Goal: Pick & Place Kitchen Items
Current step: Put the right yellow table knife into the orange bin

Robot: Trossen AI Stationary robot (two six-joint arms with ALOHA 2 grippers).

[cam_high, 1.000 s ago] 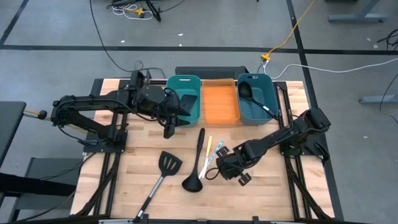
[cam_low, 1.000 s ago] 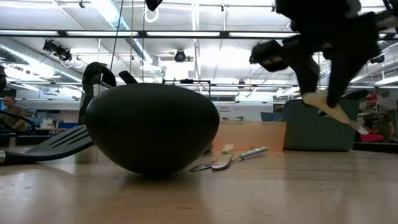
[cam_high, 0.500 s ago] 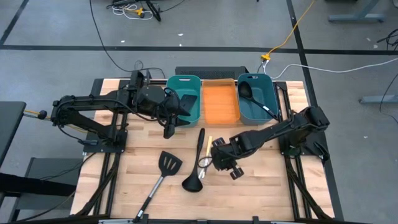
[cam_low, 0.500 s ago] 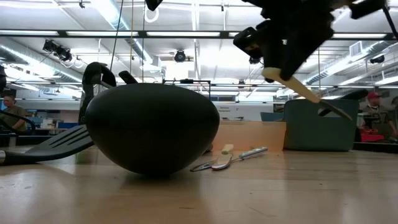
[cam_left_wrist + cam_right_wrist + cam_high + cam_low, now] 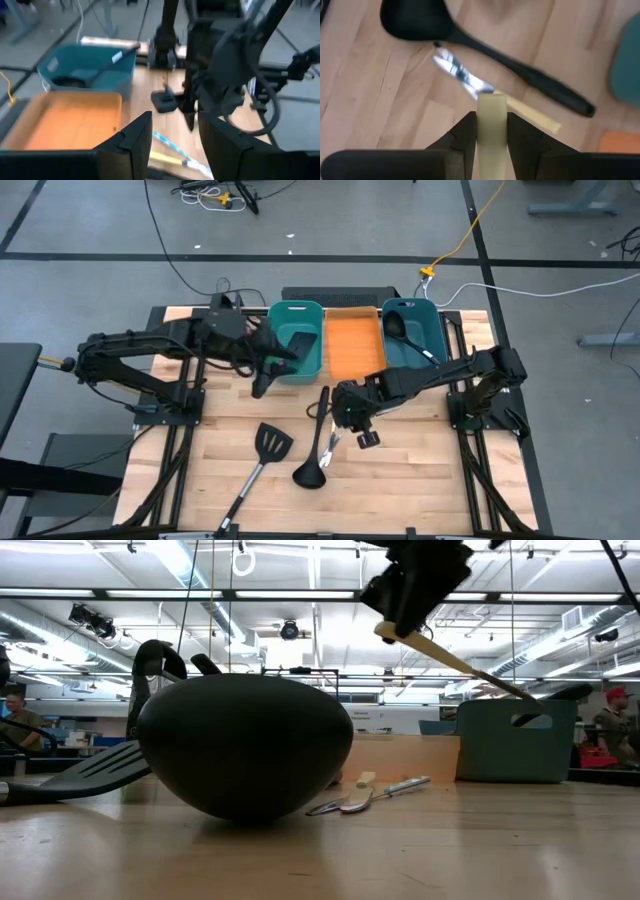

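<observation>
Right gripper [image 5: 491, 131] fingers clenched on pale stick [image 5: 491, 112], stick angled downward, left gripper [image 5: 175, 132] fingers parted

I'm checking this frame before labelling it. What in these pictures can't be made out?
- Right pincer: shut on a pale stick; its far end is cut off by the picture edge in the right wrist view.
- Left pincer: its fingertips are cut off by the picture edge in the left wrist view.
- Ladle: its bowl blocks the table behind it in the low view.
- Left teal bin: the left arm covers part of its contents in the high view.
</observation>
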